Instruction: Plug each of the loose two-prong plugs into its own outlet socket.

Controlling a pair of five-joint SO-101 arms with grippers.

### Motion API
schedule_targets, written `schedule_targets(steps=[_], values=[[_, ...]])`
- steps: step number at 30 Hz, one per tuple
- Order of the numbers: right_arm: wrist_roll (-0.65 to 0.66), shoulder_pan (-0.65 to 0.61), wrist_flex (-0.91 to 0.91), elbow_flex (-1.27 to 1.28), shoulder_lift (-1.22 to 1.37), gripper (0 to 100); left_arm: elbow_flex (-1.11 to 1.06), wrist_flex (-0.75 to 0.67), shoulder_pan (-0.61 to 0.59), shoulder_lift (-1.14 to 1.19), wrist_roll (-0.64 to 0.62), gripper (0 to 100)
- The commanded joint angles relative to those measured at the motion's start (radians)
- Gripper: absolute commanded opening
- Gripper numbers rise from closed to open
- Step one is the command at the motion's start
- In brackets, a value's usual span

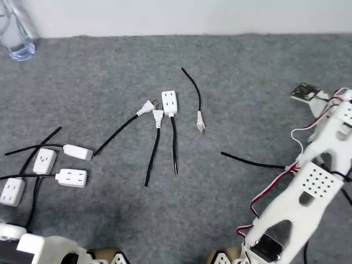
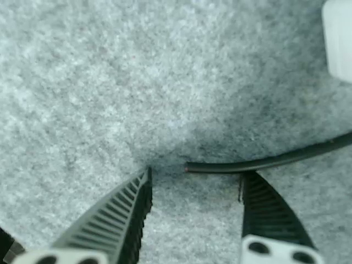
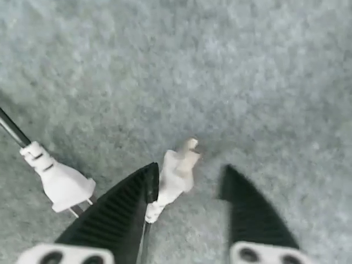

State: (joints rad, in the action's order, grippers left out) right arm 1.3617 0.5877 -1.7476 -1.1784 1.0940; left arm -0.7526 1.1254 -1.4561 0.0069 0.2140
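Observation:
In the right wrist view my right gripper is open just above the carpet, with a small white two-prong plug lying between its fingers, close against one finger. A second white plug on a black cord lies beside it. My left gripper is open low over the cut end of a black cable. In the high view three loose plugs lie mid-table around a white outlet. Several more outlets lie at the left.
The right arm's white body covers the right side of the table, with a black cable running under it. A clear bottle stands at the far left corner. A white outlet's edge shows near my left gripper.

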Motion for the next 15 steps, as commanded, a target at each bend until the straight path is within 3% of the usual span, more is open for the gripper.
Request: schedule_targets(steps=[1,8,15], values=[[0.009,0.015,-0.031,-0.089,-0.018,31.0,-0.010,-0.032,0.029,0.009,-0.008,25],[-0.031,0.016,-0.054,-0.127,-0.082,30.9,-0.010,-0.032,0.029,0.009,-0.009,25],[-0.020,-0.036,-0.054,0.255,-0.357,30.7,-0.010,-0.032,0.029,0.009,-0.011,25]])
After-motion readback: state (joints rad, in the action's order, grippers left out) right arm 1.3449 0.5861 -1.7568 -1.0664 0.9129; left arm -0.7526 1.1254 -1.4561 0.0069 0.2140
